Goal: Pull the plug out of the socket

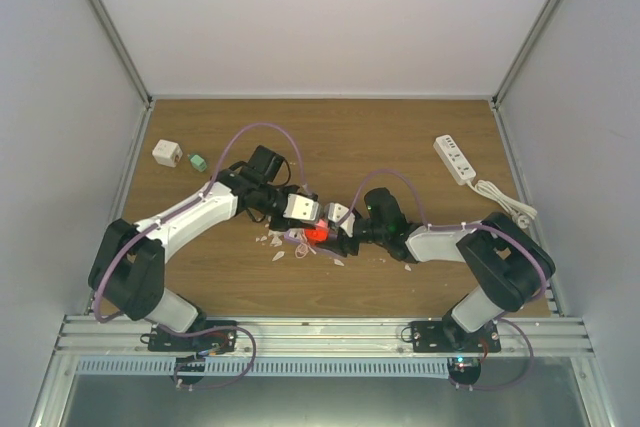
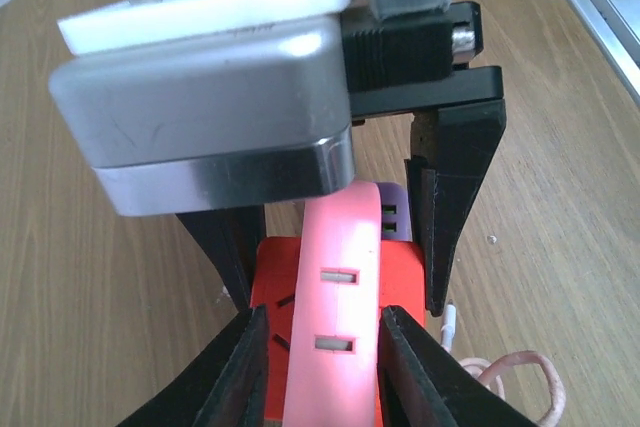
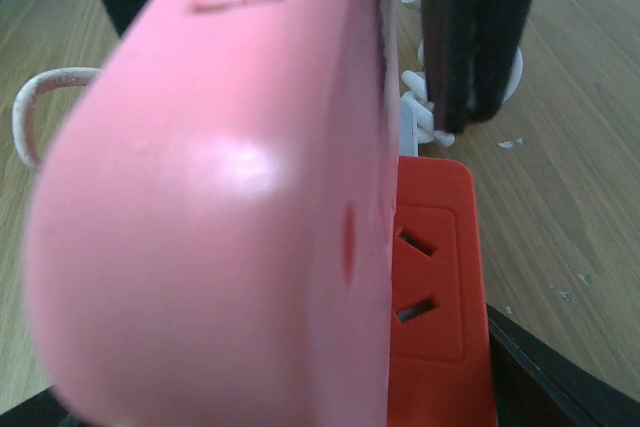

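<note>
A pink plug block [image 2: 335, 297] with two slots sits on a red socket cube [image 2: 400, 277] at the table's middle [image 1: 317, 232]. My left gripper [image 2: 322, 377] is closing around the pink plug, with its fingertips [image 2: 405, 367] on both sides; it also shows in the top view [image 1: 303, 215]. My right gripper [image 1: 340, 225] comes from the opposite side. Its black fingers [image 2: 450, 197] flank the red socket. In the right wrist view the pink plug [image 3: 220, 197] fills the frame and the red socket [image 3: 435, 277] sits beside it, between that gripper's fingers [image 3: 540, 377].
A white power strip [image 1: 455, 159] with its cable lies at the back right. A white adapter [image 1: 167, 153] and a green plug [image 1: 198, 162] lie at the back left. White scraps [image 1: 275, 244] and a thin cable loop [image 2: 520, 372] lie around the socket. Enclosure walls surround the table.
</note>
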Controlling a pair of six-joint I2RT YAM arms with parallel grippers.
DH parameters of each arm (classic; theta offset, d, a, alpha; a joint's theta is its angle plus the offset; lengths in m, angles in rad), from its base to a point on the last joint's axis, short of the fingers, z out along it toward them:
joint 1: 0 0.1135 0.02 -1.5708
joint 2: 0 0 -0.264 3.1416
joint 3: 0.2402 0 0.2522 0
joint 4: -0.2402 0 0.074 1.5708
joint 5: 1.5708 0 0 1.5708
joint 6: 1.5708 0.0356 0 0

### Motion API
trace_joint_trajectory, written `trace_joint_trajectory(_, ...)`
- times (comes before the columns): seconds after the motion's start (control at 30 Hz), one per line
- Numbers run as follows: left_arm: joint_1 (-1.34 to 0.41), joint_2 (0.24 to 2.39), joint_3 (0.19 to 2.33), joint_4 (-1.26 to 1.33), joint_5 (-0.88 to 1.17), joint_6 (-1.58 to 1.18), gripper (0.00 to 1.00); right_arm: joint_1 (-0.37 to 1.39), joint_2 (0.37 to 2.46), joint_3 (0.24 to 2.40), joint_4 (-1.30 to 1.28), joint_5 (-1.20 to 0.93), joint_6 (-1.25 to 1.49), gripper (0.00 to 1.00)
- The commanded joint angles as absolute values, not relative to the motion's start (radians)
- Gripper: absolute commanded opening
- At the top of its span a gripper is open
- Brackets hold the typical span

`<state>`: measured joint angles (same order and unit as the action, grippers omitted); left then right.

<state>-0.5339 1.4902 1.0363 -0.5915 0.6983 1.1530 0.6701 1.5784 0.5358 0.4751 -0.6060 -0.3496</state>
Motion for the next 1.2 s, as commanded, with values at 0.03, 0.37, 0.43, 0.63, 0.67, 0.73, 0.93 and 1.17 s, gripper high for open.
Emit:
trace_joint_trajectory(0.03, -0.530, 1.523, 1.052, -0.593, 0.709, 1.144, 0.29, 0.678, 1.556, 0.526, 0.484, -0.614, -0.398, 0.52)
trace_joint_trajectory(0.37, -0.525, 1.510, 1.096, -0.632, 0.781, 1.171, 0.09, 0.669, 1.573, 0.522, 0.481, -0.607, -0.398, 0.46)
trace_joint_trajectory(0.43, -0.519, 1.512, 1.108, -0.646, 0.796, 1.176, 0.08, 0.661, 1.583, 0.522, 0.480, -0.606, -0.390, 0.45)
trace_joint_trajectory(0.63, -0.507, 1.492, 1.113, -0.648, 0.831, 1.195, 0.05, 0.646, 1.595, 0.518, 0.477, -0.607, -0.398, 0.42)
trace_joint_trajectory(0.67, -0.506, 1.488, 1.114, -0.648, 0.837, 1.193, 0.04, 0.645, 1.595, 0.517, 0.478, -0.607, -0.399, 0.42)
trace_joint_trajectory(0.73, -0.506, 1.482, 1.109, -0.658, 0.852, 1.201, 0.04, 0.644, 1.598, 0.516, 0.478, -0.609, -0.402, 0.41)
trace_joint_trajectory(0.93, -0.505, 1.485, 1.108, -0.651, 0.841, 1.200, 0.01, 0.644, 1.604, 0.512, 0.472, -0.608, -0.416, 0.40)
trace_joint_trajectory(1.17, -0.502, 1.511, 1.135, -0.668, 0.837, 1.179, 0.01, 0.645, 1.612, 0.502, 0.465, -0.602, -0.433, 0.39)
